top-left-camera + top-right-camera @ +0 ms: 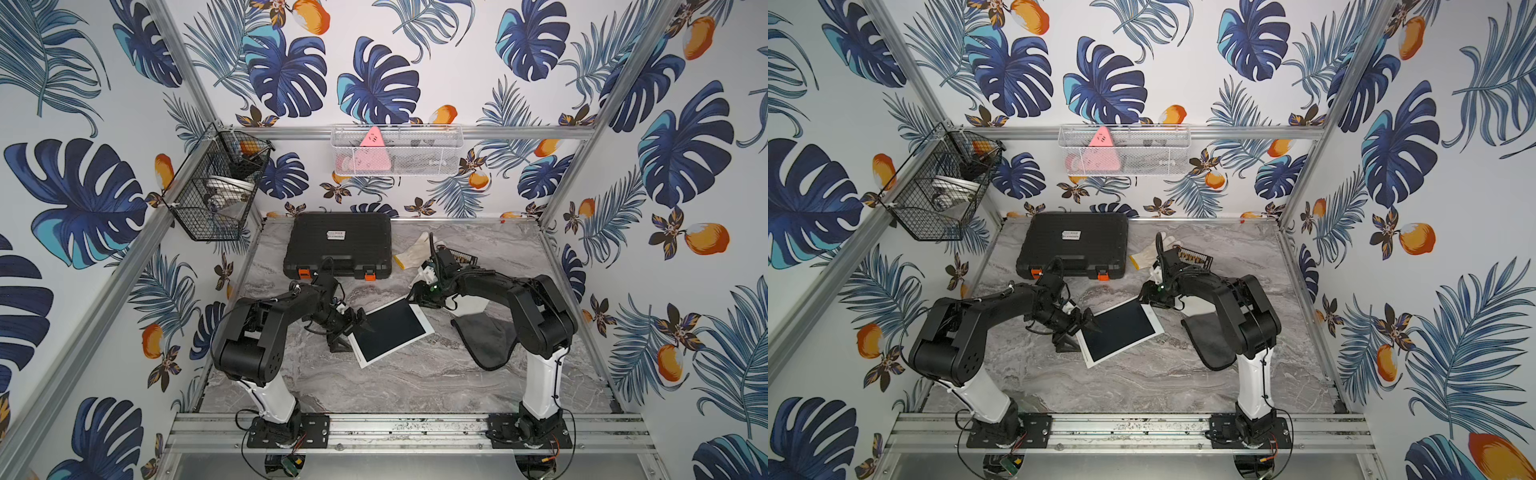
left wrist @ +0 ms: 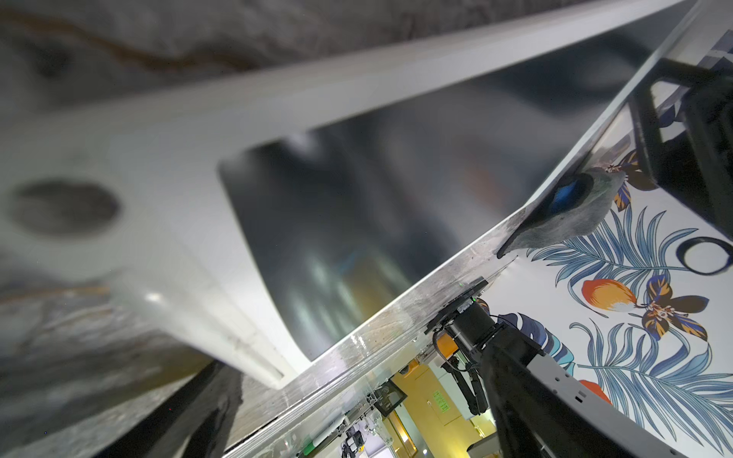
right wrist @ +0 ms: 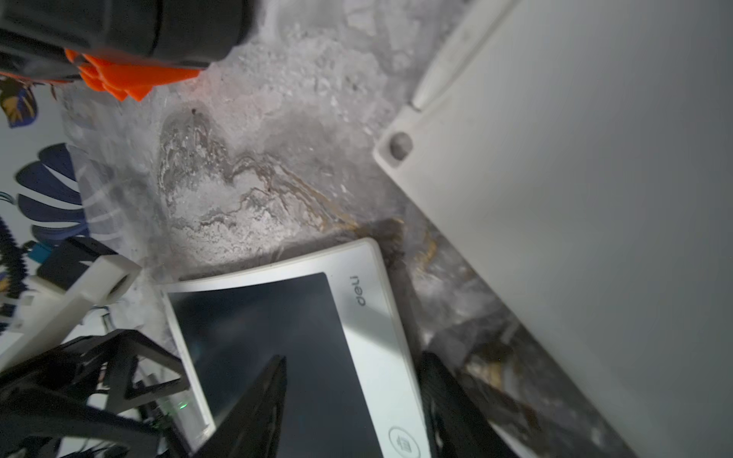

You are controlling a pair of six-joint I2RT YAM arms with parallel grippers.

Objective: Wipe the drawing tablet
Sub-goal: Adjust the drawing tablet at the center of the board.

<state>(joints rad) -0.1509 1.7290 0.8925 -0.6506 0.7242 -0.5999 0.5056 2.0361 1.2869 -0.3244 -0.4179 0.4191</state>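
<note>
Probably called for steadying the drawing tablet [image 1: 390, 328], lying skewed on the table [image 1: 415, 390], then fetching the grey cloth [image 1: 486, 345] at its 3 o'clock. Saw left gripper [image 1: 355, 332] spread wide across its 9 o'clock edge, right gripper [image 3: 353, 359] half-spread astride its 1 o'clock corner. Couldn't tell clamped or loose. Lost part of the cloth beneath the right arm [image 1: 536, 316].

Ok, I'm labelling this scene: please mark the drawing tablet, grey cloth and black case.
drawing tablet [image 1: 388, 328]: in a top view, middle of its dark screen.
grey cloth [image 1: 486, 343]: in a top view, middle of its visible part.
black case [image 1: 338, 245]: in a top view, middle of its lid.
</note>
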